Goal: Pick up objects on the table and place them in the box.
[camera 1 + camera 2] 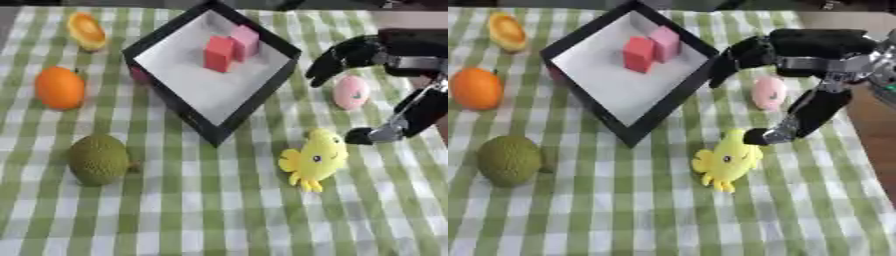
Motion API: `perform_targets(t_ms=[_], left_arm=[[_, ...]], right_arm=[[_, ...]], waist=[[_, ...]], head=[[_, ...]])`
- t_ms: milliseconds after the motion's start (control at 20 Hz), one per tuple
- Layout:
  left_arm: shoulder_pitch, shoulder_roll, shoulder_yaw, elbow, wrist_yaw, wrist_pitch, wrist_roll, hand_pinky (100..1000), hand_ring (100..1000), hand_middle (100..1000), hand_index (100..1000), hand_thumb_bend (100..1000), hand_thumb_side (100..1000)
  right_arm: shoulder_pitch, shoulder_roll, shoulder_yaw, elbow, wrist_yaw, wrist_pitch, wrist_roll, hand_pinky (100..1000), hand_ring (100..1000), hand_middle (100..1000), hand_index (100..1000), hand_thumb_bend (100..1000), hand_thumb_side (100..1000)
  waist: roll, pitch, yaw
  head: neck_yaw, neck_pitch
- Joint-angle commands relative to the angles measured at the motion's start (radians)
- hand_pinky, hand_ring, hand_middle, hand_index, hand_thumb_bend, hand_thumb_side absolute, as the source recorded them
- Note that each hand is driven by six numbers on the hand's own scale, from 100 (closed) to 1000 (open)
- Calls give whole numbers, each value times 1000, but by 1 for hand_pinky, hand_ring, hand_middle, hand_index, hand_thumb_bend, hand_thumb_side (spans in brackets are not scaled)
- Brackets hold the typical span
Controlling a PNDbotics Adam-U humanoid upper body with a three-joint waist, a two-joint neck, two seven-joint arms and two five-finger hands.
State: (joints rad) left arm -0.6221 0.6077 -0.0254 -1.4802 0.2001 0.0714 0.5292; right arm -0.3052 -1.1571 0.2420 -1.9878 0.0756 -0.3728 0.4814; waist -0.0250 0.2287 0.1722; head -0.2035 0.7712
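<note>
On the table (219, 220), the box (175, 107) sits far and centre, two blocks inside. The right hand (798, 60), the only one in view, hangs just right of the box, fingers spread and holding nothing. The pink egg (768, 93) lies between fingers and thumb, long axis running near to far. No readable writing.

A green-and-white checked cloth (219, 210) covers the desk, running from the near edge to the far edge and out past the left side of both views. Along the right side, bare brown desk (877, 125) shows beyond the cloth's edge, with a paler strip at the far right corner.
</note>
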Motion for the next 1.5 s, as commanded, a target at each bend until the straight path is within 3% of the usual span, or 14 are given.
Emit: perform_targets(t_ms=[50,500,550,600,900,1500], left_arm=[[-14,32,4,-19,3,1,-2,808,840,808,826,761,709],[-16,22,-1,-19,8,2,-5,808,840,809,825,756,710],[-15,20,-1,-19,9,3,-5,808,840,809,825,756,710],[-15,19,-2,-20,9,3,-6,808,840,809,825,755,710],[-13,15,-3,-24,11,2,-7,808,841,809,823,752,712],[-12,12,-5,-28,17,3,-9,807,843,810,822,748,713]], right_arm=[[1,-32,23,-12,20,-1,30,869,819,827,827,453,269],[-5,2,104,-12,121,39,54,868,825,835,849,486,230],[-6,6,113,-12,130,46,51,867,824,833,848,494,180],[-6,10,121,-12,140,54,50,867,824,833,847,486,228],[-8,35,156,-12,195,98,35,864,823,827,846,490,213],[24,37,163,-12,344,161,23,863,826,817,851,533,146]], waist=[[-3,-17,2],[-3,-8,9],[-3,-7,9],[-3,-6,10],[-2,1,15],[0,15,18]], head=[[-6,-1],[-14,-1],[-14,-1],[-15,-1],[-19,-1],[-21,-1]])
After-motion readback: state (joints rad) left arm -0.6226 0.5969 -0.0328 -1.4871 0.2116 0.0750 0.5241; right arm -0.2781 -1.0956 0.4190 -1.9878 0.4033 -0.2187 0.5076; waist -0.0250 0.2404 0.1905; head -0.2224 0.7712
